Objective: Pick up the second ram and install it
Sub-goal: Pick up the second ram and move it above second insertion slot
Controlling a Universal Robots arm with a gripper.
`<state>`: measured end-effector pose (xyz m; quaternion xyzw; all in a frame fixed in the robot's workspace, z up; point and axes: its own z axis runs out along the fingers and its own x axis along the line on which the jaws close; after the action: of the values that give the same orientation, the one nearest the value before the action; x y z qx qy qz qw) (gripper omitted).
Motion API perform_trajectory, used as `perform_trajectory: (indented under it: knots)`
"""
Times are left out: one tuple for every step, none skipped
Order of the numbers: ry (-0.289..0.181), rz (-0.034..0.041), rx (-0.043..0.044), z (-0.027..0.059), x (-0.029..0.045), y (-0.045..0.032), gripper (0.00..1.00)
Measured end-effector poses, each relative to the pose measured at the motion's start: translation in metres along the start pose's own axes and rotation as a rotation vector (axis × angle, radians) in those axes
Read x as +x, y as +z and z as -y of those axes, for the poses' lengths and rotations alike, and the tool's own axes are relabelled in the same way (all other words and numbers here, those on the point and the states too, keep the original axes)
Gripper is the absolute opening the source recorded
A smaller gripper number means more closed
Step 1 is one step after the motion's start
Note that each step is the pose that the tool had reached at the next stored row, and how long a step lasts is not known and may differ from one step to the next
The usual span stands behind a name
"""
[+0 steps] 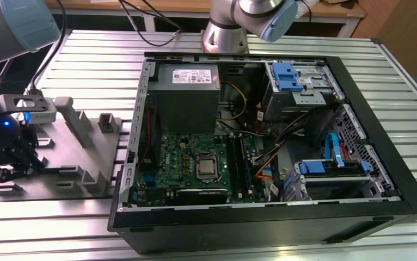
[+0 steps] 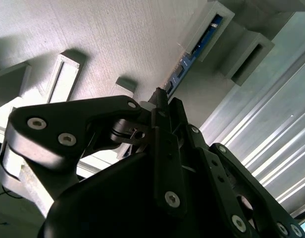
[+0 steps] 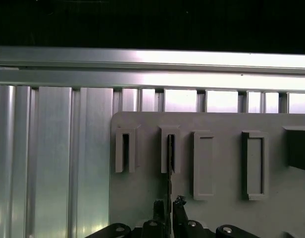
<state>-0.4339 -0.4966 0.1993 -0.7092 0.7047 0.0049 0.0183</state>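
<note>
Your gripper is pinching the ram stick between its fingers. The stick's sitting on edge in slots near the edge of the grey tray.

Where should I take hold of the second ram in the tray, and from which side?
Grip the second ram across its two flat faces at the exposed top edge, coming straight down from above. It stands on edge in narrow slots of the grey tray, so its lower part and ends look walled in. The hand sits over that edge.
</note>
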Motion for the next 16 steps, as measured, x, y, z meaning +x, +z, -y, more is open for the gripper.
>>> perform_trajectory:
  knots:
    - [0.000,0.0000,0.0000,0.0000,0.0000,0.0000,0.21]
    - [0.000,0.0000,0.0000,0.0000,0.0000,0.0000,0.21]
    - [0.000,0.0000,0.0000,0.0000,0.0000,0.0000,0.21]
    - [0.000,0.0000,0.0000,0.0000,0.0000,0.0000,0.21]
    - [0.000,0.0000,0.0000,0.0000,0.0000,-0.0001,0.21]
    - [0.000,0.0000,0.0000,0.0000,0.0000,0.0000,0.20]
    - [0.000,0.0000,0.0000,0.0000,0.0000,0.0000,0.20]
    - [0.000,0.0000,-0.0001,0.0000,0.0000,-0.0001,0.13]
    - [0.000,0.0000,0.0000,0.0001,0.0000,0.0000,0.13]
    - [0.000,0.0000,0.0000,0.0000,0.0000,0.0000,0.13]
    - [0.000,0.0000,0.0000,0.0000,0.0000,0.0000,0.13]
    - [0.000,0.0000,0.0000,0.0000,0.0000,-0.0001,0.13]
    - [0.000,0.0000,0.0000,0.0000,0.0000,0.0000,0.13]
    - [0.000,0.0000,0.0000,0.0000,0.0000,0.0000,0.13]
    - [0.000,0.0000,0.0000,0.0000,0.0000,0.0000,0.13]
    - [0.000,0.0000,0.0000,0.0000,0.0000,-0.0001,0.12]
